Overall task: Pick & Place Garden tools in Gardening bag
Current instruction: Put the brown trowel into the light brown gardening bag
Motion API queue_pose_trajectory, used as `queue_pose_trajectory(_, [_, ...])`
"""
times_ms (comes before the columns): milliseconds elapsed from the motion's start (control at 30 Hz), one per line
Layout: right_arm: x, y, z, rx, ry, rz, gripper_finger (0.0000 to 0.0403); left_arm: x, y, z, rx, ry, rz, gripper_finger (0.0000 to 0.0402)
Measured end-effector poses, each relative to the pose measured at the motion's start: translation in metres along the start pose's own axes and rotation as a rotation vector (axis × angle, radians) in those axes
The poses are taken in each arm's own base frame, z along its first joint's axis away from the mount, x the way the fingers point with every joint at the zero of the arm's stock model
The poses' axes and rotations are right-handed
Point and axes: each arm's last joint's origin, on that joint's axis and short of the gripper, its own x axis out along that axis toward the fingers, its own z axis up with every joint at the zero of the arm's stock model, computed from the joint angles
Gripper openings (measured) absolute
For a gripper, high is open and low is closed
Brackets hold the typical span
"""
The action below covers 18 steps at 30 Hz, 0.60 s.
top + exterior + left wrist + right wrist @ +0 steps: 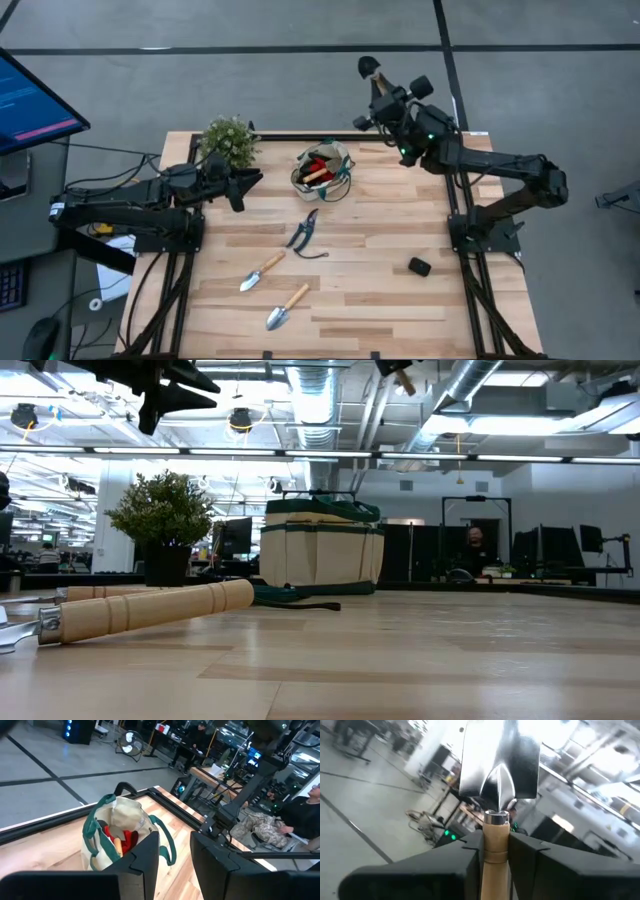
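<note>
overhead, trowel (499, 775) in right tool (495, 847), blade up

floor: grey concrete (250, 80), dark taped lines | ceiling: exposed silver ducts (470, 390), pipes, bright strip lights (300, 452) | furniture: wood-plank table (380, 290), desks with monitors (560, 550) behind | left edge: lit screen (30, 100) | floor fan (132, 742) | person seated at far desk (475, 545)

Bright overhead lighting, blurred wrist backgrounds
</note>
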Motion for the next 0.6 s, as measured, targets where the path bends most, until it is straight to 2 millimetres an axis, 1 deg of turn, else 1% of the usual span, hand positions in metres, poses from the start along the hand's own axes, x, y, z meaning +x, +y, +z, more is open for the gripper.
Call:
queue_pose_trajectory(233, [0.001, 0.001, 0.002, 0.018, -0.097, 0.08, 0.0052, 0.0, 0.0, 0.0, 0.021, 0.0, 0.001, 0.0112])
queue_pose_trajectory(367, [0.0, 0.003, 0.005, 0.043, -0.178, 0.155, 0.0052, 0.0, 0.0, 0.0, 0.023, 0.0, 0.001, 0.0112])
queue_pose_trajectory(467, [-0.001, 0.006, 0.008, 0.147, -0.276, 0.27, 0.0052, 0.0, 0.0, 0.0, 0.023, -0.001, 0.0, 0.0112])
queue_pose_trajectory(600, [0.002, 0.002, 0.012, 0.349, -0.434, 0.442, 0.0052, 0.0, 0.0, 0.0, 0.023, -0.001, 0.001, 0.0112])
